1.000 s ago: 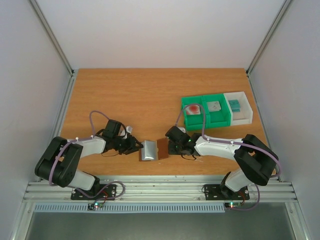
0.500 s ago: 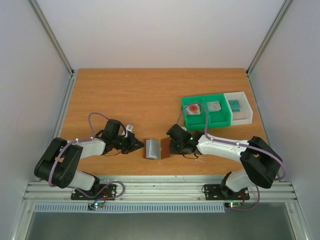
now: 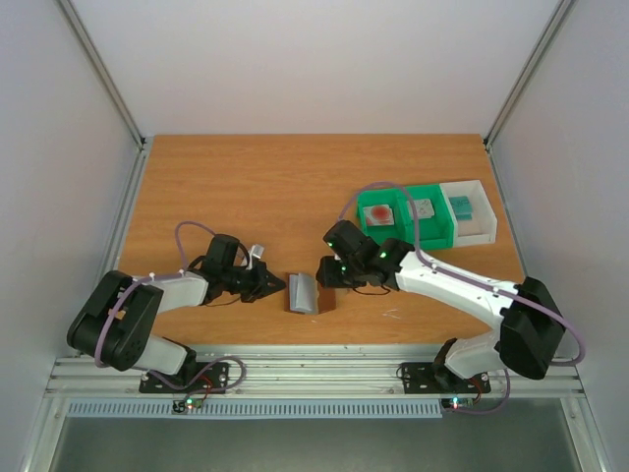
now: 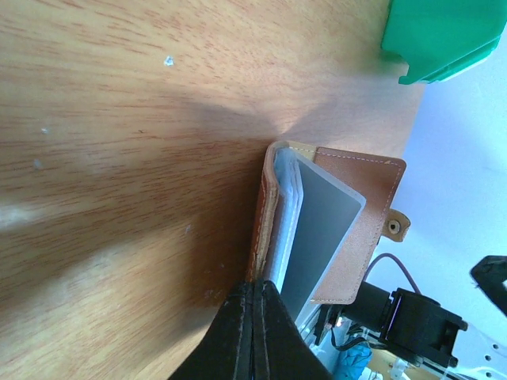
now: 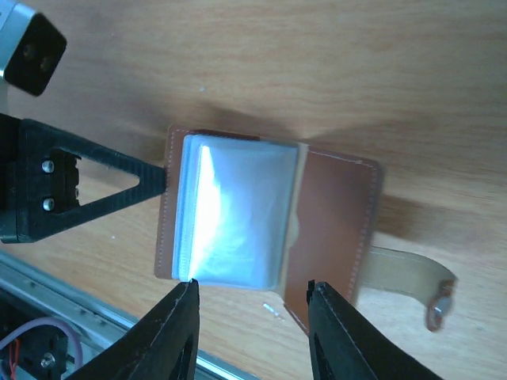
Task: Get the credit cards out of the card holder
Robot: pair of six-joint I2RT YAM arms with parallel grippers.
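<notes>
Card holder (image 3: pixel 309 293) half open on table (image 3: pixel 246 187), near front edge. Left gripper (image 4: pixel 255 291) pressed together, tips against its left edge. Right gripper (image 5: pixel 252 289) spread above sleeves (image 5: pixel 238 214). Best: keep holder pinned, descend square onto sleeve edge.

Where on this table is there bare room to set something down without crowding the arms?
The far half of the table is bare, from the back edge forward, left of the bins. The near middle is crowded: the left gripper and the right gripper crowd the card holder there.
</notes>
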